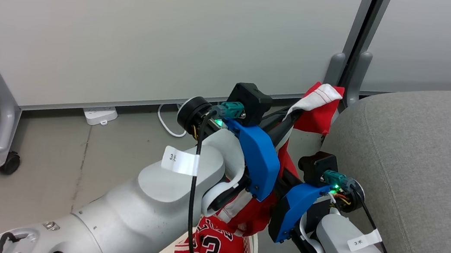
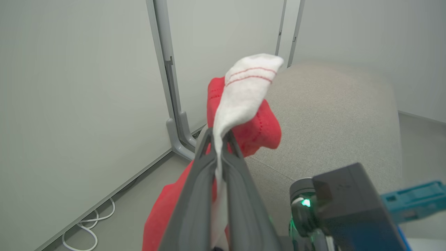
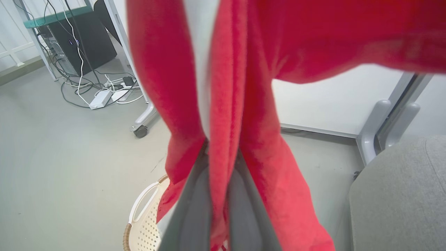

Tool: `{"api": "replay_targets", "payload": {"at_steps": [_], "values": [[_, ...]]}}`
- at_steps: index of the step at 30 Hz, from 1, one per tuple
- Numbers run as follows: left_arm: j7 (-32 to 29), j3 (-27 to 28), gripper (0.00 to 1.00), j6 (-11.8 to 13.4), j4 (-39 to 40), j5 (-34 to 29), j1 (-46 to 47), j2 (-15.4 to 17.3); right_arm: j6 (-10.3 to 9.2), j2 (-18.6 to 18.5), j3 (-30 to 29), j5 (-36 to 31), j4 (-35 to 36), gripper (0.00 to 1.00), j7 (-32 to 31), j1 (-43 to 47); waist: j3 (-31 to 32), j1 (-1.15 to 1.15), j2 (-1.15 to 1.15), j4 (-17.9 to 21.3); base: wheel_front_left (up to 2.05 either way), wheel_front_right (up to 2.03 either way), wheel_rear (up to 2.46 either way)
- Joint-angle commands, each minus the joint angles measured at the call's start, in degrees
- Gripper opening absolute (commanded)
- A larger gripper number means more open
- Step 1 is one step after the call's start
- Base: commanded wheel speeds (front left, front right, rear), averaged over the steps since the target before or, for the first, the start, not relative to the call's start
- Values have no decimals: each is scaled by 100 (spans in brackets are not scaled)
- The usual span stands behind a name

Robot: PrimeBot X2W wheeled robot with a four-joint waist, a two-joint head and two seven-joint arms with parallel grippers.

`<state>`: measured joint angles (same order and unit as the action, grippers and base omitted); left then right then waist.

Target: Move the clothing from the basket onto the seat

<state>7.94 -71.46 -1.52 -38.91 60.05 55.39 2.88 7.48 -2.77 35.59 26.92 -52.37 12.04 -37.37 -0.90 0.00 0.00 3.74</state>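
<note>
Above the basket (image 3: 145,226), the left claw (image 2: 218,141) grips the striped red garment (image 2: 257,130) by its tip; the right claw (image 3: 222,158) clamps it lower.

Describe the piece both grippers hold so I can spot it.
Beside the grey seat, by the partition post, hangs a red garment, pinched by the left gripper and right gripper. Its white, red-stitched band sets it apart from the numbered jersey in the basket below.

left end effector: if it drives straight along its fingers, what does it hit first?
Apart from the red garment clamped in it, the left end effector seems aimed at the near corner of the grey seat. Depth is unclear; it might instead pass beside it to the white partition.
</note>
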Motion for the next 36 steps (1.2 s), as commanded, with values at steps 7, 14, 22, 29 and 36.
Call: {"api": "replay_targets", "payload": {"at_steps": [7,14,22,29,36], "values": [[78,-68,0,42,-92,94,64,1,3,-21,125,155,-130,0,115,-140,13,0,0,28,0,0,0],[350,-83,100,103,-203,101,-73,1,3,-21,159,190,-193,0,193,-218,-34,0,0,33,0,0,0],[727,284,100,92,-330,-134,-669,116,3,-20,8,119,-152,0,284,-250,-107,0,0,12,0,0,0],[730,1520,100,148,657,-1476,-1698,639,3,-20,-364,-107,-82,0,324,-197,-206,0,0,-23,0,0,0],[732,2800,100,-64,1695,-2743,-2934,955,3,-19,-724,-388,122,0,323,-45,-278,0,0,-68,0,0,0]]}}
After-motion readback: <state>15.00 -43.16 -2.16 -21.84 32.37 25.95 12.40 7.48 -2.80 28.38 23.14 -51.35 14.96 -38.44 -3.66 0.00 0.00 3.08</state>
